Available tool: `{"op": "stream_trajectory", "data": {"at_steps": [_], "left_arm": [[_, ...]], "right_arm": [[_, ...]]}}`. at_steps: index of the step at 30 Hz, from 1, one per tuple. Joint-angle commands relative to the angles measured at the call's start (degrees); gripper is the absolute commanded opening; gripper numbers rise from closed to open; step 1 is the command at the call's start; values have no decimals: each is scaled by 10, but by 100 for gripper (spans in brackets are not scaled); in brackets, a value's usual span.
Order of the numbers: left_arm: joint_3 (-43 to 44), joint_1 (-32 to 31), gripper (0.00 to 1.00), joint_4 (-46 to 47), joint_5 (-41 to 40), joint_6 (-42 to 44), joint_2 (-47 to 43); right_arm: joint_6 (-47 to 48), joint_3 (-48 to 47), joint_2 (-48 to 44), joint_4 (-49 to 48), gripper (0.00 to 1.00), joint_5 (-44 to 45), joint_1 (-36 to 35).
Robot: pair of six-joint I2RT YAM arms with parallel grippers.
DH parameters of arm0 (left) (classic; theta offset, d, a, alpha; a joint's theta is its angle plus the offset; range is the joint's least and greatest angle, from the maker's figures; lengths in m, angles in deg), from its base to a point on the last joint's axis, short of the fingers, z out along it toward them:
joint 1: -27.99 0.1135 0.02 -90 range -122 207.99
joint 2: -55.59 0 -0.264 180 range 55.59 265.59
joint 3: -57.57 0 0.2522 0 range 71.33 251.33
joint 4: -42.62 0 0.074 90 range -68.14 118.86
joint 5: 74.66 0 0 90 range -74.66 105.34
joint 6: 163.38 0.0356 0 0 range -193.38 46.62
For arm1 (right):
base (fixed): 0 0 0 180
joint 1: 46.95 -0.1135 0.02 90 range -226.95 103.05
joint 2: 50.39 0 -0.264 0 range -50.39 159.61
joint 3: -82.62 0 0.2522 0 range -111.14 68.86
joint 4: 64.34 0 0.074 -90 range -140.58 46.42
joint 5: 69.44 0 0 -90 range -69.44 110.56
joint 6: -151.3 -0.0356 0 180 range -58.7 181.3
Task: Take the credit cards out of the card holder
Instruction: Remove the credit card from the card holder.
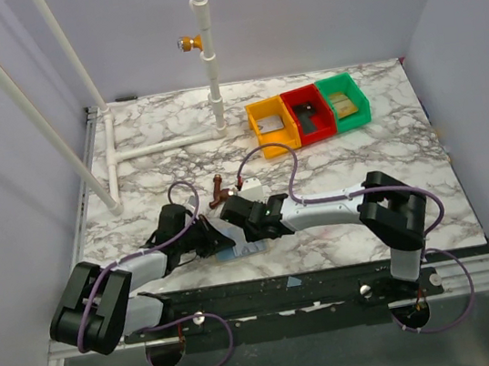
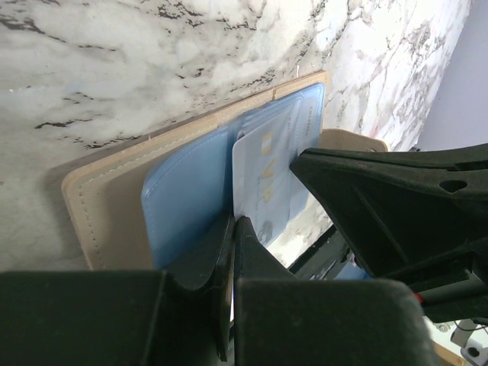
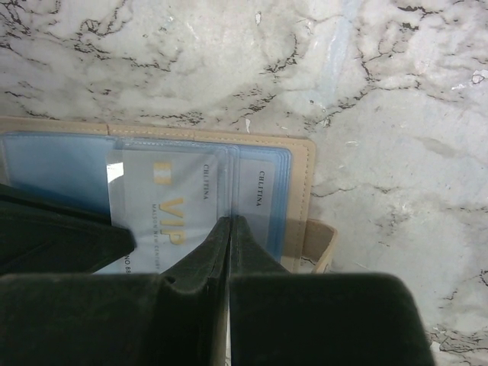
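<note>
The card holder [image 1: 247, 250] lies open near the table's front edge, between my two arms. It is tan with blue clear sleeves [image 2: 187, 202]. A pale credit card [image 2: 267, 164] with gold lettering sticks partly out of a sleeve. My left gripper [image 2: 235, 221] is shut, and its tips pinch that card's edge. In the right wrist view the same card [image 3: 164, 206] reads VIP. My right gripper [image 3: 230, 219] is shut there, its tips on the sleeve edge of the card holder [image 3: 301, 171] beside the card. The two grippers nearly touch.
Yellow [image 1: 271, 126], red [image 1: 306, 114] and green [image 1: 343, 100] bins stand in a row at the back right. A white pipe frame [image 1: 165, 146] occupies the back left. A small brown object [image 1: 219, 194] lies just behind the grippers. The table's front edge is close.
</note>
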Motion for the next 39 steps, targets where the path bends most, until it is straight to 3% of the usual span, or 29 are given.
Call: {"op": "stream_trajectory", "data": {"at_steps": [1, 39], "left_arm": [[-10, 18, 0, -61, -36, 36, -6], [-7, 24, 0, -100, -65, 26, -12]], "right_arm": [[12, 34, 50, 83, 3, 17, 6], [21, 53, 41, 99, 2, 46, 17]]}}
